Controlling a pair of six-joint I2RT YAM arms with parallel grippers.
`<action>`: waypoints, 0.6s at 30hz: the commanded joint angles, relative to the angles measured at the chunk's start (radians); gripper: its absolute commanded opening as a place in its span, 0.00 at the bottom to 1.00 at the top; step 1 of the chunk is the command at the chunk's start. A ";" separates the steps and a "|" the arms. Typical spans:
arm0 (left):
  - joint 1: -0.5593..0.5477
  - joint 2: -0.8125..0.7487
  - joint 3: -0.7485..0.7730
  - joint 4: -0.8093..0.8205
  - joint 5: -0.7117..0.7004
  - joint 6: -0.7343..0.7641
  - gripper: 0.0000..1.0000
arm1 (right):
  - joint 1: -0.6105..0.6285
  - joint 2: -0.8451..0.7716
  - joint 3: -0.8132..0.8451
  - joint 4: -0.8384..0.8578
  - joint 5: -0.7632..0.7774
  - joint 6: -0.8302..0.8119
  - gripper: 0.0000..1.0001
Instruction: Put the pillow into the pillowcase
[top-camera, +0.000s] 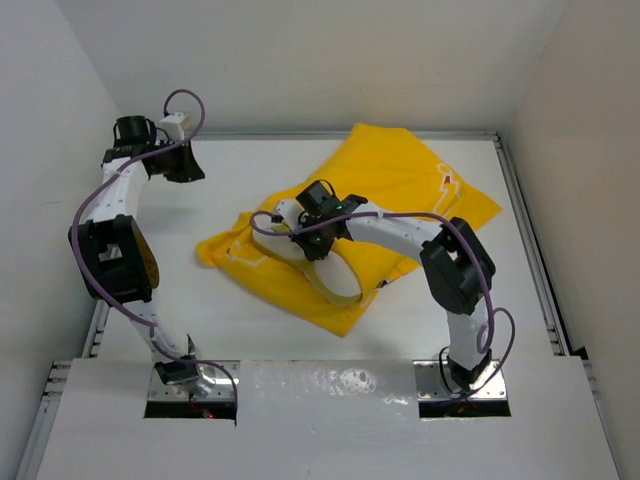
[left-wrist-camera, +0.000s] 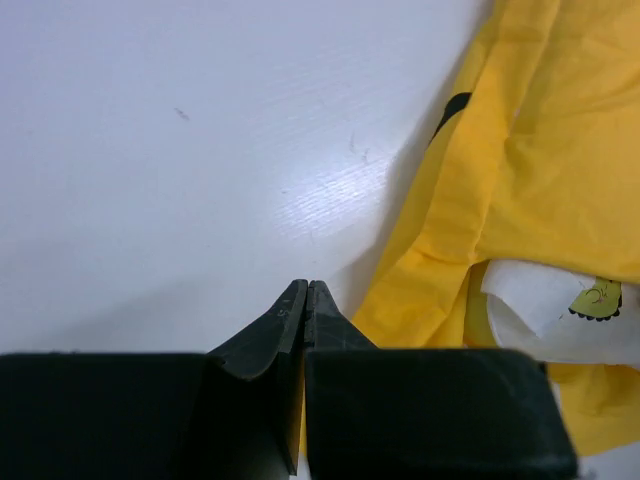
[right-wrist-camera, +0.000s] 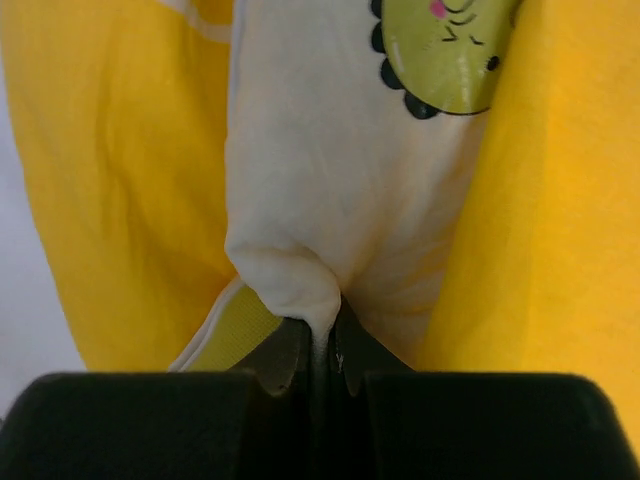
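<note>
**Top view:** You are looking down on a white desk (top-camera: 250, 330). The pillowcase (top-camera: 400, 170) lies crumpled right of centre, reaching toward the far right corner. The pillow (top-camera: 287, 238) shows as a white patch at the near left end of the pillowcase, with yellow fabric around it. Your right arm (top-camera: 455, 265) reaches left from its base, and its jaws sit on the pillow. Your left arm (top-camera: 115, 250) bends up to the far left of the desk. Its jaws are well apart from the pillowcase.

**Left wrist view:** Your left jaws are pressed together with nothing between them, pointing at bare desk (left-wrist-camera: 200, 150). The pillowcase (left-wrist-camera: 540, 150) fills the right side. A white piece of pillow (left-wrist-camera: 540, 310) peeks out at the lower right, carrying a small yellow emblem (left-wrist-camera: 597, 300).

**Right wrist view:** Your right jaws are clamped on a pinched fold of the pillow (right-wrist-camera: 330, 200). The emblem (right-wrist-camera: 450, 50) sits near the top edge, and a yellow-green band (right-wrist-camera: 235, 330) runs just left of the jaws. The pillowcase (right-wrist-camera: 110, 180) flanks the pillow on both sides. A sliver of desk (right-wrist-camera: 20, 250) shows at the left edge.
</note>
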 joint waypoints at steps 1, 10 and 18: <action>-0.022 0.052 0.066 -0.104 0.113 0.076 0.00 | -0.003 -0.095 -0.062 -0.012 -0.034 -0.039 0.00; -0.347 -0.203 -0.216 -0.199 0.072 0.098 0.29 | -0.087 0.032 0.068 0.296 -0.023 0.505 0.00; -0.367 -0.216 -0.419 -0.003 -0.285 -0.193 0.46 | -0.090 0.103 0.092 0.422 0.017 0.693 0.00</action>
